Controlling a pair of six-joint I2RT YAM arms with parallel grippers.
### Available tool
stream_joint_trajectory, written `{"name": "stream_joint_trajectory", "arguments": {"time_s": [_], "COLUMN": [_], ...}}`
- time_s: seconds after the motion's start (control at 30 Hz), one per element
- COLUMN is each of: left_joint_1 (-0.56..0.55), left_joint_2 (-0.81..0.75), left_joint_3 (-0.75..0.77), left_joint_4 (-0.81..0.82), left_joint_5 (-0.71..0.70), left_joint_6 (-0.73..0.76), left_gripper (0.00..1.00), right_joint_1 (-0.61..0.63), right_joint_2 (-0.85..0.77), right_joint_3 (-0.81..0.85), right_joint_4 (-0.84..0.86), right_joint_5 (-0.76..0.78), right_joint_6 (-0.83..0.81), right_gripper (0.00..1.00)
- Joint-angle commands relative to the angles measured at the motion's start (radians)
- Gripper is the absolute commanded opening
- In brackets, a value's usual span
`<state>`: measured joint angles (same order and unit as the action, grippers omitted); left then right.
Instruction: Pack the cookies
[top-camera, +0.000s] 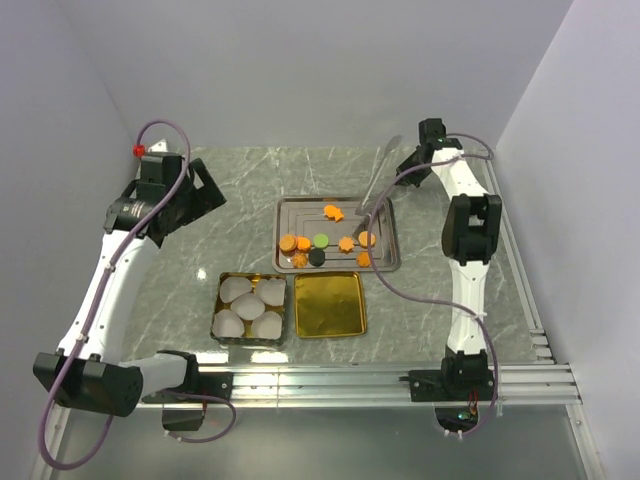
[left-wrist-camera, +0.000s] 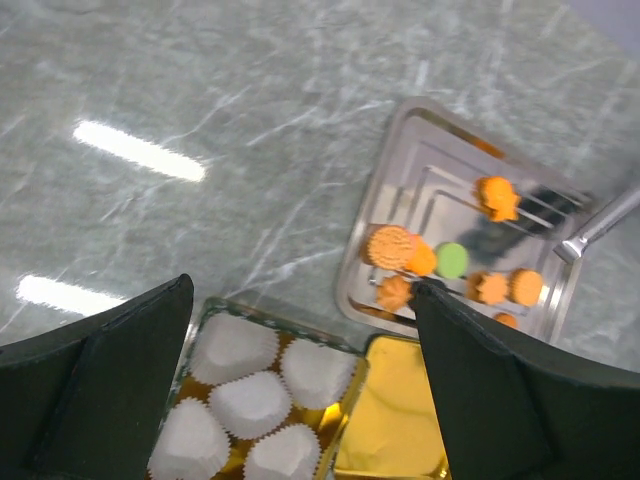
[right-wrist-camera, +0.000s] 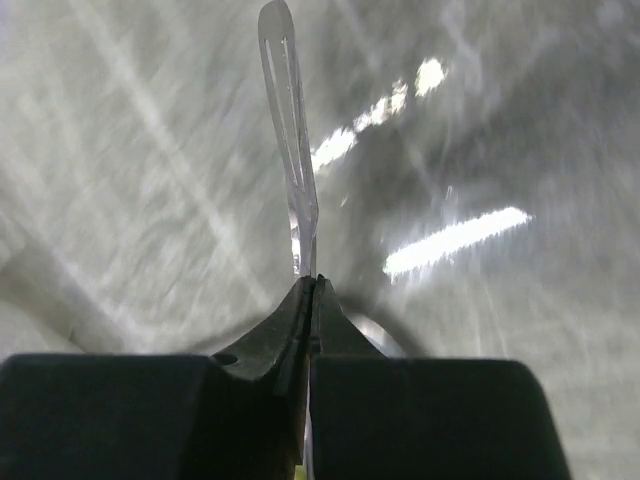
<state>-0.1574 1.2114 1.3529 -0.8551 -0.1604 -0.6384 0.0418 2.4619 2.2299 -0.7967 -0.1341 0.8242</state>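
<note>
Right wrist view shows the right gripper (right-wrist-camera: 312, 288) clamped shut on a thin metal spatula (right-wrist-camera: 288, 150), probably to scoop rather than pinch the flat cookies (top-camera: 346, 243) lying on the steel tray (top-camera: 292, 212); the left gripper (left-wrist-camera: 300, 300) hangs wide open, empty

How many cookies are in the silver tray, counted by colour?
Orange cookies: 7
Green cookie: 1
Black cookie: 1
Total: 9
</note>
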Motion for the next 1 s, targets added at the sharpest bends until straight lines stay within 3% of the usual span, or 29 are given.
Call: {"name": "stream_joint_trajectory", "arguments": {"time_s": [0.0,0.27,0.4,0.43,0.6,0.73,0.97], "left_joint_1": [-0.007,-0.008,-0.001,-0.001,0.001,-0.002,-0.091], "left_joint_2": [-0.039,-0.225,-0.253,-0.259,-0.262,-0.225,-0.184], "left_joint_3": [0.049,-0.104,-0.133,-0.159,-0.265,-0.272,-0.29], "left_joint_4": [0.063,0.355,0.436,0.47,0.762,0.808,0.907], "left_joint_5": [0.111,0.392,0.571,0.679,0.854,0.92,0.952], "left_joint_6": [0.028,-0.095,-0.184,-0.197,-0.342,-0.343,-0.311], "left_gripper": [0.99,0.99,0.99,0.99,0.97,0.96,0.96], "right_joint_1": [0.001,0.07,0.134,0.165,0.236,0.257,0.291], "right_joint_2": [-0.222,-0.577,-0.762,-0.796,-0.974,-1.035,-0.983], "right_joint_3": [-0.096,-0.396,-0.663,-0.706,-0.927,-1.018,-0.964], "right_joint_4": [0.101,0.313,0.564,0.612,0.862,1.068,1.133], "right_joint_5": [-0.074,-0.32,-0.469,-0.504,-0.63,-0.693,-0.731], "right_joint_6": [-0.004,-0.01,0.073,0.094,0.228,0.369,0.389], "right_gripper": [0.0,0.0,0.0,0.0,0.0,0.0,0.0]}}
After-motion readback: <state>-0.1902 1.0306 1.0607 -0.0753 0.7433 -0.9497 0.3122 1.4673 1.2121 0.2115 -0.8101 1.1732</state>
